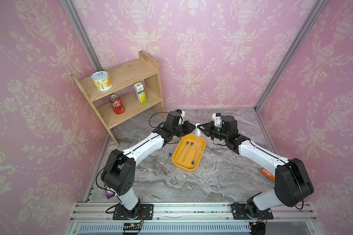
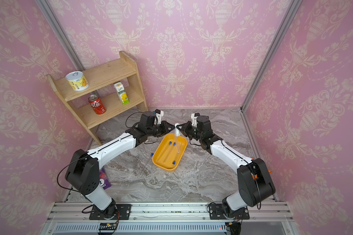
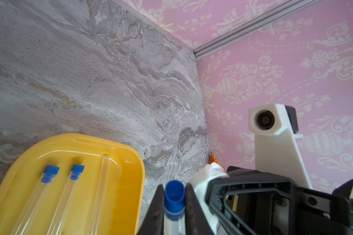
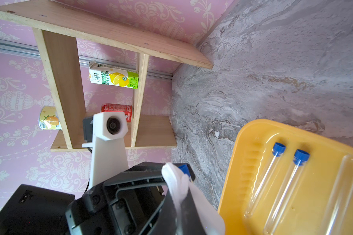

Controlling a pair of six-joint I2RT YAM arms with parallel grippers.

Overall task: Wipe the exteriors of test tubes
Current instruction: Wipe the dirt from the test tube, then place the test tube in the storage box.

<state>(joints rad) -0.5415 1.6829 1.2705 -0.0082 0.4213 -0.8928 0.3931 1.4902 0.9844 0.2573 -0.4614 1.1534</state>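
Note:
My left gripper (image 1: 192,127) (image 3: 174,186) is shut on the blue cap (image 3: 174,195) of a clear test tube (image 1: 198,142) (image 2: 177,143). This tube hangs down over the yellow tray (image 1: 189,169) (image 3: 135,162). My right gripper (image 1: 198,128) (image 4: 180,195) faces it, shut on a white wiping pad (image 4: 176,183) (image 3: 204,179) that touches the tube just under the cap. Three more test tubes lie in the tray (image 4: 243,162), two with caps at the far end (image 1: 186,143). Another test tube (image 1: 165,162) lies on the table left of the tray.
A wooden shelf (image 1: 128,75) stands at the back left with a yellow can (image 1: 101,81), a red can (image 1: 116,104) and a juice carton (image 1: 140,92). An orange packet (image 1: 267,174) lies by the right arm, a purple packet (image 2: 104,180) by the left arm's base.

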